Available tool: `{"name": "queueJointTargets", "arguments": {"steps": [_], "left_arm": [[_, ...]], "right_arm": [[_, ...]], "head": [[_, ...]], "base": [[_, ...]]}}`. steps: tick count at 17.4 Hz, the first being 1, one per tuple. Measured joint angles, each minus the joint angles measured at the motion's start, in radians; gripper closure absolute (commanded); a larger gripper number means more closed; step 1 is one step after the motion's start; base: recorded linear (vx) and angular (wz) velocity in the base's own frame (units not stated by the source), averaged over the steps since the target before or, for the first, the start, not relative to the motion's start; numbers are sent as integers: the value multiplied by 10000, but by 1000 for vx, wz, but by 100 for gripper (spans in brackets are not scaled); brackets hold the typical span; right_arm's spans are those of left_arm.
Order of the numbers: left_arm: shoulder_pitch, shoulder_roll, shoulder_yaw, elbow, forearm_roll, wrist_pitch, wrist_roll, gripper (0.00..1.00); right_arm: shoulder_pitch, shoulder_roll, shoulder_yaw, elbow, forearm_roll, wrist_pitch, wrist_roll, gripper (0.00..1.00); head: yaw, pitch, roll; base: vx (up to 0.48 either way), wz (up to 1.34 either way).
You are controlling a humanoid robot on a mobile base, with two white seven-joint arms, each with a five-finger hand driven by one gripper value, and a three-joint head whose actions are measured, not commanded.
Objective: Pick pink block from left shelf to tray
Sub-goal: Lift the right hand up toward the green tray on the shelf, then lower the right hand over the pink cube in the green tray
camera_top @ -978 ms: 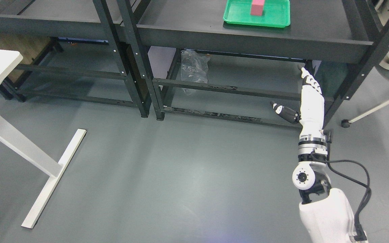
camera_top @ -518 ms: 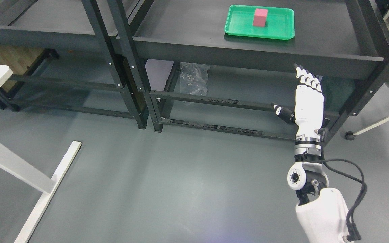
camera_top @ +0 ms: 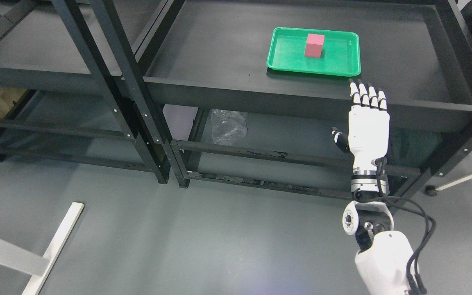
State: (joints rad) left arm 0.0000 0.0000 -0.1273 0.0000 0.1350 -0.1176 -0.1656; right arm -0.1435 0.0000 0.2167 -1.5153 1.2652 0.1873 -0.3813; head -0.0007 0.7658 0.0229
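Reaching up from the lower right of the frame, the right robot hand point(camera_top: 368, 119) is white with dark-jointed fingers point(camera_top: 367, 96) held straight and close side by side, thumb out to the left, holding nothing. Its fingertips sit at the front lip of the right-hand shelf point(camera_top: 219, 61), just below the green tray point(camera_top: 342, 61). That tray is a shallow rectangular plastic one with rounded corners and a raised rim, lying flat on the matte black shelf board in the upper middle of the frame. Inside it stands the pink block point(camera_top: 314, 45), a small upright box shape, near the tray's middle and well apart from the hand. Lower down, a crumpled clear plastic bag point(camera_top: 230, 127) lies behind the dark metal rails. Smooth grey floor point(camera_top: 178, 246) fills the bottom.
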Motion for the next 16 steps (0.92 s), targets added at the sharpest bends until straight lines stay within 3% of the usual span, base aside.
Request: {"name": "queueJointTargets", "arguments": {"steps": [8, 12, 16], "left_arm": [[0, 0, 0, 0, 0, 0, 0, 0], [0, 0, 0, 0, 0, -1, 0, 0], [0, 0, 0, 0, 0, -1, 0, 0]], "right_arm": [[-129, 0, -98, -304, -354, -293, -2187, 1], [-269, 0, -126, -417, -556, -432, -2300, 1], [-436, 0, -156, -454, -649, -462, -1140, 1]], "head": [[0, 0, 0], [0, 0, 0], [0, 0, 0]], "base": [[315, 9], [301, -2], [266, -23]]}}
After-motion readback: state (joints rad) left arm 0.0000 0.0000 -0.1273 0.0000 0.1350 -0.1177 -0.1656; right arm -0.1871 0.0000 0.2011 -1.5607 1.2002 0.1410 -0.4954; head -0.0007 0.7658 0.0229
